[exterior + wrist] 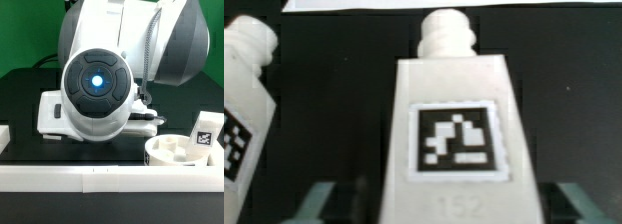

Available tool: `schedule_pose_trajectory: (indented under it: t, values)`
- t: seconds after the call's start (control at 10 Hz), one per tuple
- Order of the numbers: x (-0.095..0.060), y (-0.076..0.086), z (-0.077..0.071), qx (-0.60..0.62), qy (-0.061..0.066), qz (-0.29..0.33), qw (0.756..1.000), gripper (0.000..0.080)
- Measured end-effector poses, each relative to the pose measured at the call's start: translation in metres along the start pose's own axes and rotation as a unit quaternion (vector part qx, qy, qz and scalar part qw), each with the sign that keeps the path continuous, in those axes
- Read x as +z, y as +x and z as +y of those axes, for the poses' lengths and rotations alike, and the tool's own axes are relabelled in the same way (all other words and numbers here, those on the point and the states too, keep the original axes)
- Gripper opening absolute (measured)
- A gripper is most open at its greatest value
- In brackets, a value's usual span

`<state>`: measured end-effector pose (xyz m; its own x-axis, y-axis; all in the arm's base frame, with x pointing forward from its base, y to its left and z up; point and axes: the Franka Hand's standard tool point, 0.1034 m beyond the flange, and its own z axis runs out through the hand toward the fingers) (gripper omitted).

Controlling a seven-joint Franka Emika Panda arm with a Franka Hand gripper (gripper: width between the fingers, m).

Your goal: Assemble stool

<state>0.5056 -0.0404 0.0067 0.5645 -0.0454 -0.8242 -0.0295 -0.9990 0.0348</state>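
In the wrist view a white stool leg [455, 120] lies on the black table, its square tag facing up and its narrow peg end pointing away from me. My gripper [448, 206] is open, with one finger on each side of the leg's wide end and a dark gap at each side. A second leg [246, 90] lies beside it. In the exterior view the round seat [176, 153] sits at the front right with its hollow side up. A tagged white leg stands in the seat, at its right side. The arm hides the gripper there.
A long white border bar [100, 178] runs along the table's front, and another bar end [5, 135] shows at the exterior view's left. The arm's bulky wrist [95, 85] fills the middle. A white flat edge [349, 5] lies beyond the legs.
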Motion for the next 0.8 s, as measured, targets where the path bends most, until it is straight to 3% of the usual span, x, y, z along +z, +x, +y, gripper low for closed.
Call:
schedule_pose_trajectory:
  t: [0.1,0.4,0.6,0.8]
  values:
    - [0.0,0.0,0.0,0.0,0.0,0.0,1.0,0.0335]
    - [-0.001,0.0,-0.001,0.003,0.0,0.001,1.0,0.0335]
    - [-0.018,-0.006,-0.004,0.01,-0.001,0.012,1.0,0.0335]
    - [-0.044,-0.031,-0.01,0.013,0.005,0.011,1.0,0.0337]
